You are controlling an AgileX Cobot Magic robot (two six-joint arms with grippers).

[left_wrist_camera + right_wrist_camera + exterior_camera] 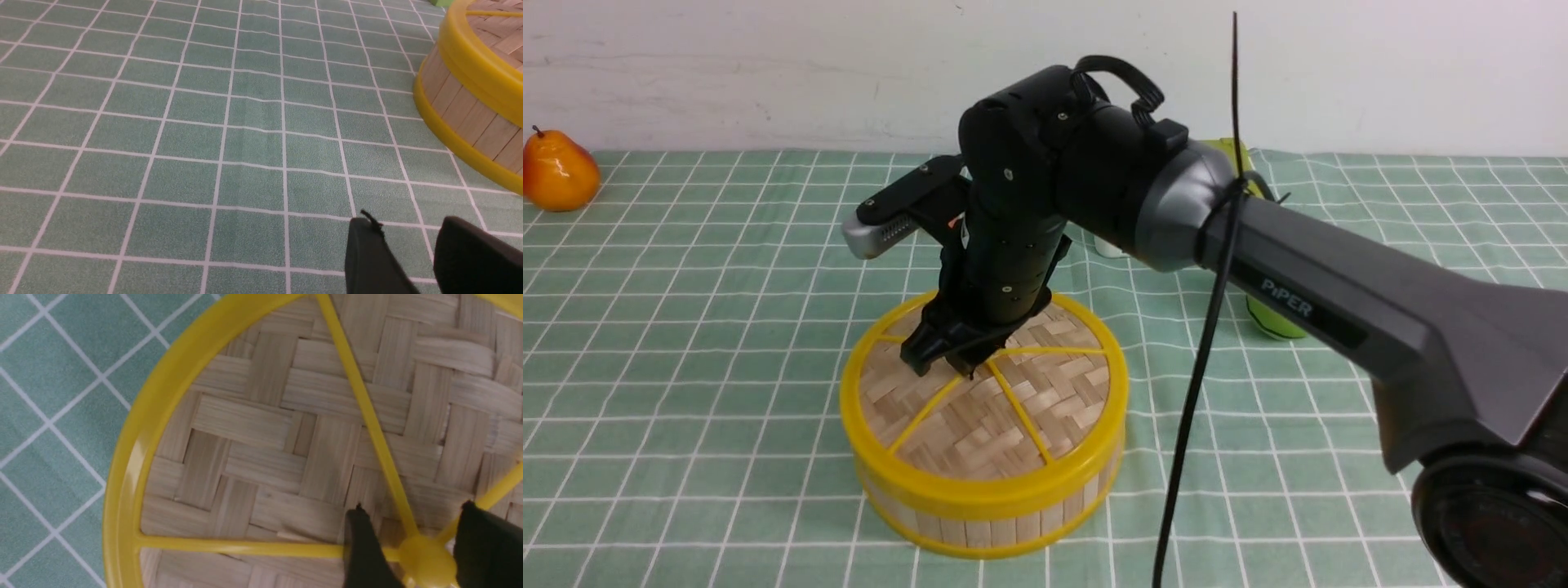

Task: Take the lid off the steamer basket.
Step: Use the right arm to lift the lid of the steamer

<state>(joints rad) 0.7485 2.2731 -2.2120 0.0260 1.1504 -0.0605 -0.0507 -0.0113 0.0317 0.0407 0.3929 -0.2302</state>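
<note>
The lid (980, 408), a woven tan disc with a thick yellow rim and yellow spokes, sits flat on the steamer basket (980, 527), whose slatted wall shows below it. My right gripper (947, 359) points down at the lid's middle. In the right wrist view the right gripper (413, 508) is open, with one black finger on each side of the yellow hub (427, 559) and a gap showing on one side. My left gripper (408, 222) is open over bare cloth, with the steamer basket (461, 118) and the lid's rim (470, 61) off to one side.
An orange pear (557, 171) sits at the far left by the wall. A lime-green object (1274, 322) and something white (1107, 245) lie behind the right arm. A black cable (1209, 310) hangs from that arm. Green checked cloth (686, 367) covers the table.
</note>
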